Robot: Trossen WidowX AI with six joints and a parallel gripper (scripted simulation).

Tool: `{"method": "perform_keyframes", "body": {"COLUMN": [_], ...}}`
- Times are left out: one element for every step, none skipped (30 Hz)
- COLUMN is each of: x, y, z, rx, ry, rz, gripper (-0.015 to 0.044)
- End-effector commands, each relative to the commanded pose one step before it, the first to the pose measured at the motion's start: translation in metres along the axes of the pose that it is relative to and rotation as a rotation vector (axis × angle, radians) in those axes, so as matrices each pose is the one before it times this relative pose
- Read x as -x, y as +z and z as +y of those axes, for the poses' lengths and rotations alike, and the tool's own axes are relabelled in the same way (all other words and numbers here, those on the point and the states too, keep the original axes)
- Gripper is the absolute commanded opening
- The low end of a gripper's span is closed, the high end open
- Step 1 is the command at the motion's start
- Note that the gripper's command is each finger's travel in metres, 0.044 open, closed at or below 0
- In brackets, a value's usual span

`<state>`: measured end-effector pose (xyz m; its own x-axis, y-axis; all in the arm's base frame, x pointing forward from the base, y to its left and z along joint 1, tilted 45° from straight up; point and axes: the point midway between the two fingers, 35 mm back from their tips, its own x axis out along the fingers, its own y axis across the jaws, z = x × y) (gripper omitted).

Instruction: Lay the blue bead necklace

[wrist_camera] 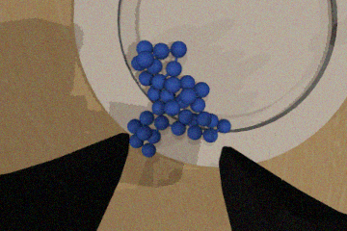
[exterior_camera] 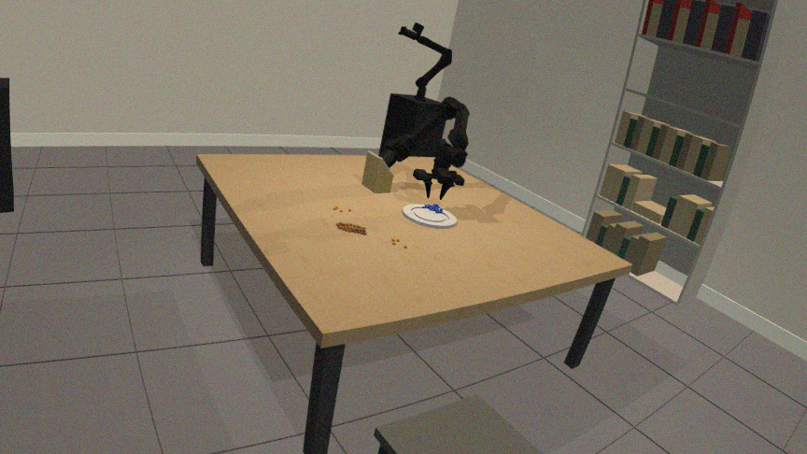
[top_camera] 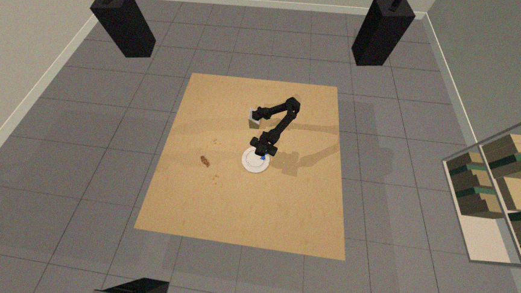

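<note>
The blue bead necklace (wrist_camera: 173, 99) (exterior_camera: 433, 208) (top_camera: 263, 157) lies bunched in a heap on the round white bead board (wrist_camera: 257, 24) (exterior_camera: 419, 217) (top_camera: 251, 164). The heap sits across the dark groove (wrist_camera: 331, 12) at the board's edge nearest the arm, and a few beads spill over the rim. My gripper (wrist_camera: 175, 149) (exterior_camera: 436, 194) (top_camera: 262, 151) hangs a little above the heap. Its fingers stand partly open with nothing between them.
A tan block (exterior_camera: 376, 175) (top_camera: 253, 120) stands on the wooden table (exterior_camera: 475, 259) behind the board. A brown bead pile (exterior_camera: 350, 228) (top_camera: 204, 160) and scattered orange beads (exterior_camera: 398, 242) (top_camera: 216, 140) lie left of the board. A bookshelf (exterior_camera: 678, 128) stands by the right wall.
</note>
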<state>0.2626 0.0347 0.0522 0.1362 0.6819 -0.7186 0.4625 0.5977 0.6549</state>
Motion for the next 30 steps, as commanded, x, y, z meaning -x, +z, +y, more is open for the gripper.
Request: {"method": "perform_keyframes", "body": {"x": [0.00319,0.0,0.0,0.0,0.0,0.0,0.0,0.0,0.0,0.0,0.0,0.0,-0.00129,-0.00208,-0.00308,-0.00434,-0.00285,-0.00174,0.00856,-0.00026,-0.00053,-0.0008,-0.00103,-0.00126,-0.00147,-0.00159,-0.00162,-0.00162,-0.00162,-0.00162], "y": [-0.02249,0.0,0.0,0.0,0.0,0.0,0.0,0.0,0.0,0.0,0.0,0.0,0.00003,0.00004,0.00003,-0.00003,-0.00007,-0.00006,0.00253,0.0,-0.00001,-0.00001,-0.00002,-0.00003,-0.00005,-0.00006,-0.00007,-0.00009,-0.0001,-0.00011], "z": [0.01586,0.0,0.0,0.0,0.0,0.0,0.0,0.0,0.0,0.0,0.0,0.0,-0.00001,-0.00001,0.0,0.00005,0.00006,0.00005,-0.0002,-0.00001,-0.00001,-0.00002,-0.00002,-0.00002,-0.00002,-0.00001,-0.00001,0.0,0.00001,0.00001], "rx": [0.4315,0.0,0.0,0.0,0.0,0.0,0.0,0.0,0.0,0.0,0.0,0.0,0.0,0.0,0.0,0.0,0.0,0.0,0.0022,0.0,0.0,0.0,-0.0001,-0.0001,-0.0001,-0.0001,-0.0001,-0.0001,-0.0001,-0.0001], "ry": [0.00682,0.0,0.0,0.0,0.0,0.0,0.0,0.0,0.0,0.0,0.0,0.0,-0.00002,0.00001,0.00008,0.00025,0.00026,0.00019,-0.00391,0.00001,0.00003,0.00004,0.00006,0.00008,0.00011,0.00014,0.00016,0.00017,0.00019,0.00021], "rz": [0.00923,0.0,0.0,0.0,0.0,0.0,0.0,0.0,0.0,0.0,0.0,0.0,-0.00001,-0.00002,-0.00003,-0.00004,-0.00002,-0.00001,-0.00681,0.00005,0.0001,0.00015,0.0002,0.00024,0.00028,0.00031,0.00031,0.00032,0.00032,0.00032], "gripper": [0.012,0.012,0.012,0.012,0.012,0.012,0.012,0.012,0.012,0.012,0.012,0.012,0.012,0.012,0.012,0.012,0.012,0.012,0.012,0.012,0.012,0.012,0.012,0.012,0.012,0.012,0.012,0.012,0.012,0.012]}}
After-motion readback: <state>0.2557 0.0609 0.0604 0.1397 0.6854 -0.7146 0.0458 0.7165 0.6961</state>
